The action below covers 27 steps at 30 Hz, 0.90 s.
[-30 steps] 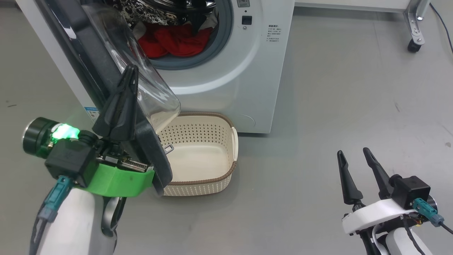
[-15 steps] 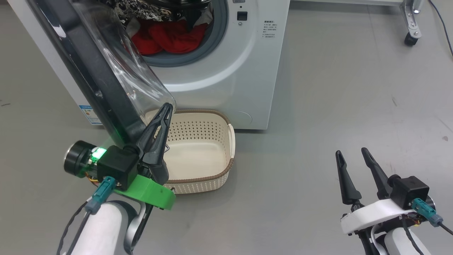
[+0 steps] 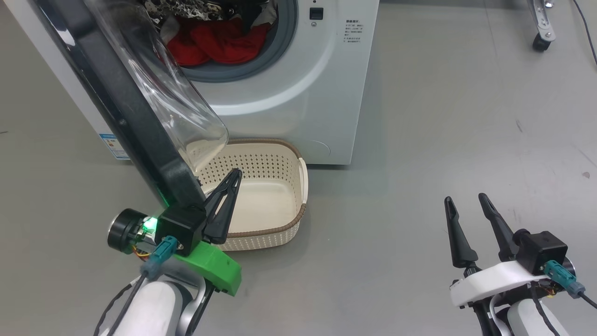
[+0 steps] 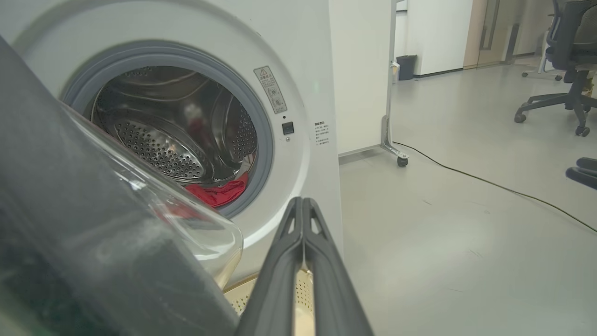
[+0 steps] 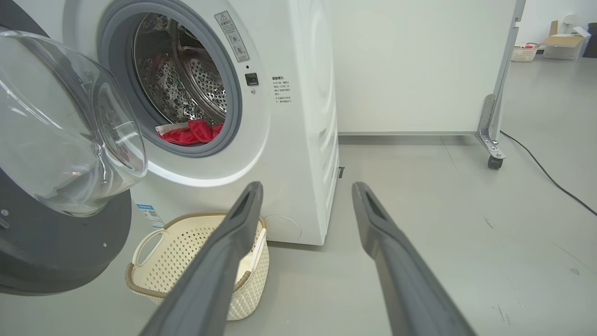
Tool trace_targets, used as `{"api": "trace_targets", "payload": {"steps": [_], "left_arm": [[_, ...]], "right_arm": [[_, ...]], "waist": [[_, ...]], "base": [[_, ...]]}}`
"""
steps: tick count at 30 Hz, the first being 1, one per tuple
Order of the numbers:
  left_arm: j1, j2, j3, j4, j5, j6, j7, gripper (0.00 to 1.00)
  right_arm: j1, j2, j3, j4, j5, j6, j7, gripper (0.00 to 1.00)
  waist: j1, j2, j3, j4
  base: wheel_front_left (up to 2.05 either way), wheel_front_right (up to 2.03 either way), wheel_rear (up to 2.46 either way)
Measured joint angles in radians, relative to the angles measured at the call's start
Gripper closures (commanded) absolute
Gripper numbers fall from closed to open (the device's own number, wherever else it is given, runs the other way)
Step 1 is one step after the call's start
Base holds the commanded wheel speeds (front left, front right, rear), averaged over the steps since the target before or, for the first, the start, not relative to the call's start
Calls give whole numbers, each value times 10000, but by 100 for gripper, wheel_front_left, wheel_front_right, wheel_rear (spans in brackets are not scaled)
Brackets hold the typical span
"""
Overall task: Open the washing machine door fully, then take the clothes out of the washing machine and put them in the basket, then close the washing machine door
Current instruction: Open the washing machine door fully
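The head view looks steeply down from above onto the washing machine front and the basket, while both wrist views face that same front from low down, the left close beside the washing machine door, the right farther back.

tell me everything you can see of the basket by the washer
The basket is small, cream plastic, rectangular with rounded corners, perforated walls, a brown woven-look rim and white side handles. It stands upright on the grey floor, close in front of the washing machine, below its opening. The open washing machine door hangs its glass bowl over the basket's left end. What shows of its inside holds nothing.
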State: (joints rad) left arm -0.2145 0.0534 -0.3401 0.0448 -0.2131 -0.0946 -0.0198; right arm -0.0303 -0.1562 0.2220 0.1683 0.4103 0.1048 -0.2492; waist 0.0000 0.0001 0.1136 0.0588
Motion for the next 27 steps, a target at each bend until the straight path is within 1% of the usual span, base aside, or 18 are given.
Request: {"api": "trace_targets", "payload": {"steps": [13, 23, 27], "left_arm": [[34, -21, 194, 761, -176, 270, 151, 100], [33, -56, 255, 1055, -408, 293, -8, 100], [25, -79, 236, 1147, -408, 368, -86, 100]], "right_arm": [[-8, 119, -119, 65, -12, 71, 0, 0], [-14, 146, -211, 121, -82, 73, 0, 0], [-15, 151, -267, 140, -104, 75, 0, 0]], "waist": [[0, 0, 150, -74], [0, 0, 179, -64], [0, 0, 171, -16]], "base": [[0, 0, 0], [0, 0, 0], [0, 0, 0]]}}
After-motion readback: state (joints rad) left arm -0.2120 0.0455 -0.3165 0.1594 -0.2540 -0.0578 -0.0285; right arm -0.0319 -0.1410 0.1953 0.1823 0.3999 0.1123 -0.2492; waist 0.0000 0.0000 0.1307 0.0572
